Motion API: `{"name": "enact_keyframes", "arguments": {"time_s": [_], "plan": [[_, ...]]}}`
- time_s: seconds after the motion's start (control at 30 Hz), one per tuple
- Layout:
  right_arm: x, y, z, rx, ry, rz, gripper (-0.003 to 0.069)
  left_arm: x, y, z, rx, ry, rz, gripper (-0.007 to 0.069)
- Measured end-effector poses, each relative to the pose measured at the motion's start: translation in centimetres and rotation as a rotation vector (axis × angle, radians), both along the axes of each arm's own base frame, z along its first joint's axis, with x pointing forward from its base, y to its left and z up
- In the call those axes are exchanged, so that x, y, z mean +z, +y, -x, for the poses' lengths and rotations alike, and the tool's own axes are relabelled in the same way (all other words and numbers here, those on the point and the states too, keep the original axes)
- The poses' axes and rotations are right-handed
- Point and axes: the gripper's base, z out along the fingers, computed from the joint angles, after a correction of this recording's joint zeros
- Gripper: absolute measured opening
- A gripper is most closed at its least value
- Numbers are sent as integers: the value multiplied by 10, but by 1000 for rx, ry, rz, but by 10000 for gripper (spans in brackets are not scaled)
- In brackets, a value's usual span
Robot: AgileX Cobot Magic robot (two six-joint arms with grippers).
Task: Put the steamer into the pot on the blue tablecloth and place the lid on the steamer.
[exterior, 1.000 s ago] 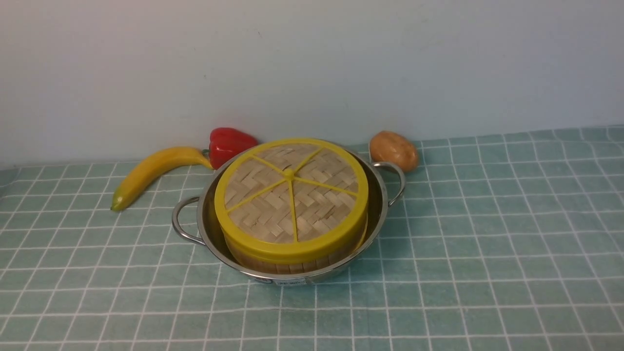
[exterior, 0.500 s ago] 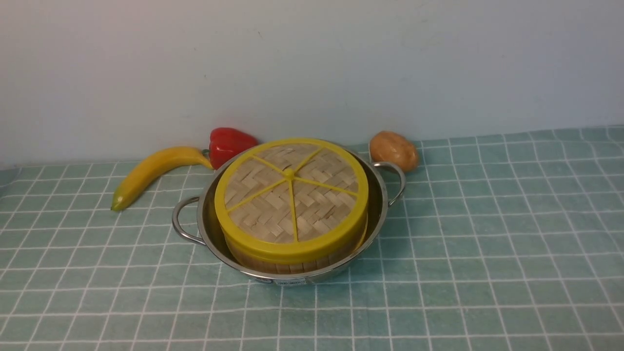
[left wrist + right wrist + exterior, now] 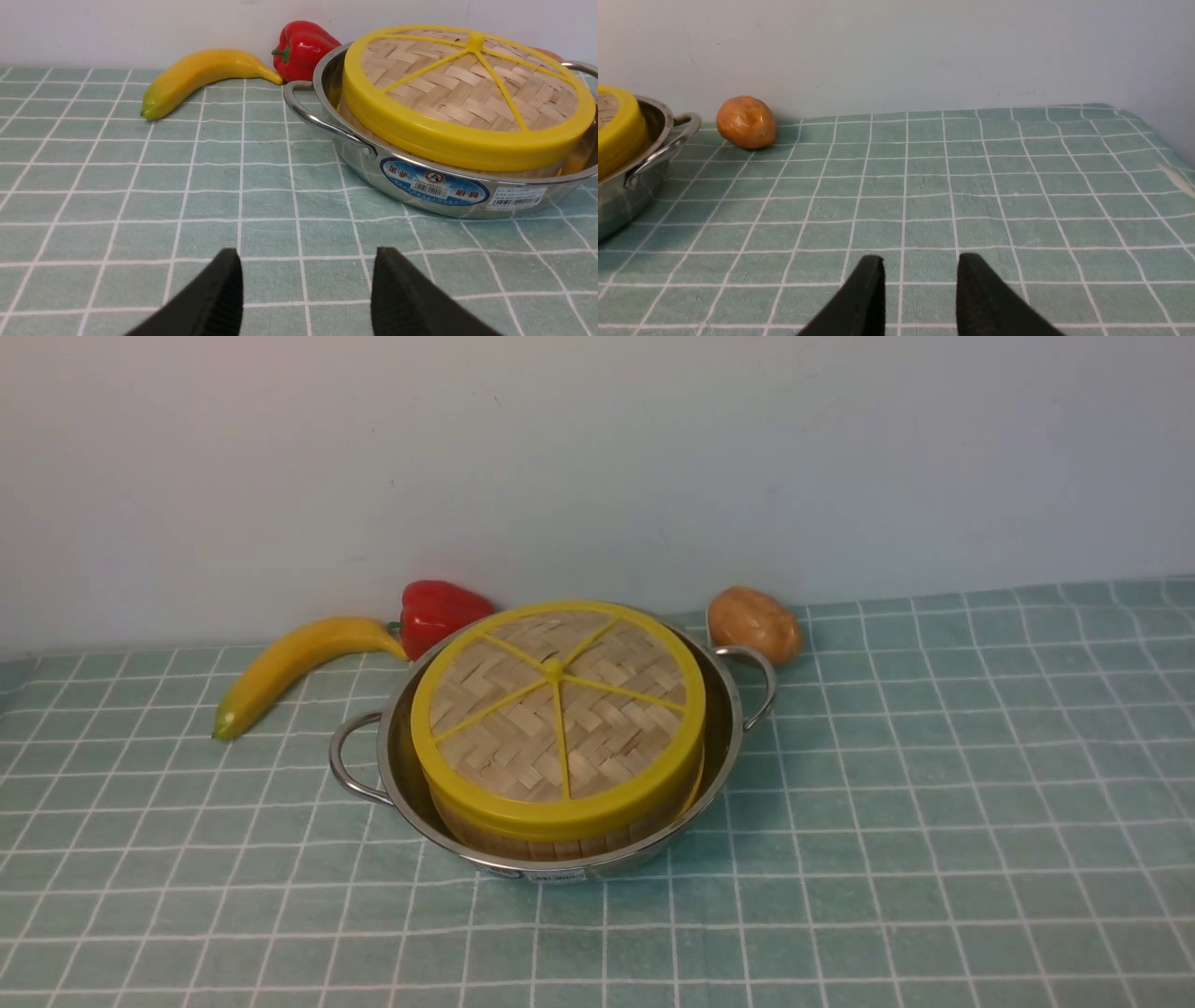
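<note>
The steel pot [image 3: 392, 775] [image 3: 420, 184] stands on the blue tablecloth [image 3: 934, 756], and the bamboo steamer [image 3: 560, 840] sits inside it. The woven lid [image 3: 557, 709] [image 3: 467, 88] with its yellow rim and spokes rests on top of the steamer. Neither arm shows in the front view. In the left wrist view my left gripper [image 3: 306, 261] hangs open over bare cloth, short of the pot and to its left. My right gripper [image 3: 920, 266] is open over bare cloth right of the pot [image 3: 626, 196], holding nothing.
A yellow banana [image 3: 289, 667] and a red pepper [image 3: 439, 611] lie behind the pot on the left by the wall. A brown potato [image 3: 754, 623] [image 3: 746, 122] sits behind the pot's right handle. The cloth's right edge [image 3: 1174, 158] meets a wall.
</note>
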Motion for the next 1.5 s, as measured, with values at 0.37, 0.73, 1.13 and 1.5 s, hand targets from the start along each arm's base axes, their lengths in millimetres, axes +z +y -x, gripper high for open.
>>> {"name": "enact_keyframes", "arguments": {"time_s": [0.37, 0.73, 1.13, 1.5], "plan": [[0, 0, 0, 0, 0, 0, 240, 0, 0, 0, 1, 0, 0, 358], [0, 0, 0, 0, 0, 0, 240, 0, 0, 0, 1, 0, 0, 358], [0, 0, 0, 0, 0, 0, 240, 0, 0, 0, 1, 0, 0, 358], [0, 0, 0, -5, 0, -29, 240, 0, 0, 0, 1, 0, 0, 358]]}}
